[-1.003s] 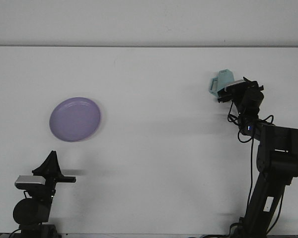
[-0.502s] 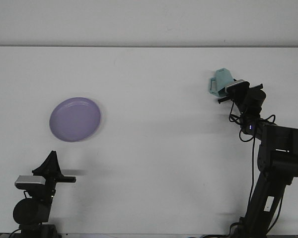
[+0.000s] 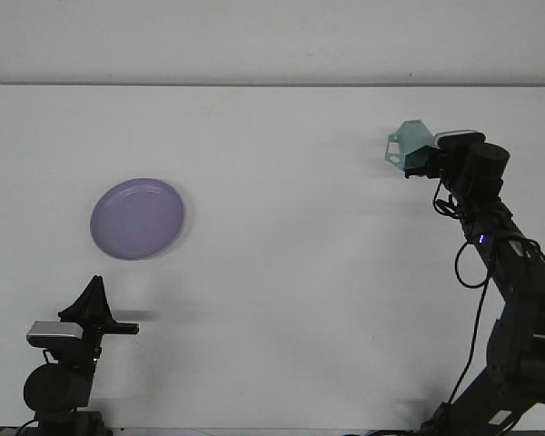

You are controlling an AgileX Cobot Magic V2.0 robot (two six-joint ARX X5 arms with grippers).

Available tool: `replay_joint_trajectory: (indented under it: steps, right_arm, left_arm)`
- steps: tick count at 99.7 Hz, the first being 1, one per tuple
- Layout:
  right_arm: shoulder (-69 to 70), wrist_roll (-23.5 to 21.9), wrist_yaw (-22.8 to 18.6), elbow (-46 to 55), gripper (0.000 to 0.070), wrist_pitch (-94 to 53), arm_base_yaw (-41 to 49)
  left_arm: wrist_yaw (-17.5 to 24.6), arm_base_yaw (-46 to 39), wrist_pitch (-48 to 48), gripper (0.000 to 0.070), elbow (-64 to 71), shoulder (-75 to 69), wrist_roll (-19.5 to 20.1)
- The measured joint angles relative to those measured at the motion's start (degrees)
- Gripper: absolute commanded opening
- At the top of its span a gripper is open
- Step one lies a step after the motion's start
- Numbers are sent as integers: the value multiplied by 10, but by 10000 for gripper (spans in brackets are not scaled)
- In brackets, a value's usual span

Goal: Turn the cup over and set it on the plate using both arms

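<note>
Front view shows the right tool [image 3: 424, 156] raised over the far right part of the white counter [image 3: 282, 272], closed on the pale teal cup [image 3: 411, 143]. The cup sticks out to the left of the tool, tilted, with its handle on the lower left side. The tool's fingers grip the cup's right end; how wide they stand cannot be told beyond the fact that they clamp the cup between them. Behind the tool, the right arm [image 3: 513, 300] runs down and to the right toward the lower edge of the picture, with a black cable looping alongside it.

The purple plate [image 3: 137, 219] lies flat on the left part of the counter, well apart from the cup, with nothing on it.

The left tool [image 3: 94, 302] sits low at the bottom left, near the front edge of the counter and below the plate. It points upward as a dark wedge shape, with a short bar jutting to its right. Its fingers look pressed together at the tip, holding nothing and touching nothing.
</note>
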State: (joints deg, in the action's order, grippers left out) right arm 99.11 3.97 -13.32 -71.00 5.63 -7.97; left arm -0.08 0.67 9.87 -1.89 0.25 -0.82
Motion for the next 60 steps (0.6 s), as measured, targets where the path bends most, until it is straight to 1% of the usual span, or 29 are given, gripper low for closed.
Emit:
replay_joint_trajectory:
  steps: [14, 31, 32, 43, 60]
  right_arm:
    - [-92, -53, -1, 0, 0, -135, 37]
    - [-192, -85, -4, 0, 0, -306, 98]
    - [-207, -89, -8, 0, 0, -337, 113]
    - [-231, -94, -20, -2, 0, -436, 170]
    - [-224, -94, -20, -6, 0, -560, 278]
  left_arm:
    - [0, 0, 0, 12, 0, 0, 0]
    - [0, 0, 0, 12, 0, 0, -6]
    - [0, 0, 0, 12, 0, 0, -9]
    - [0, 0, 0, 12, 0, 0, -15]
    - [0, 0, 0, 12, 0, 0, -17]
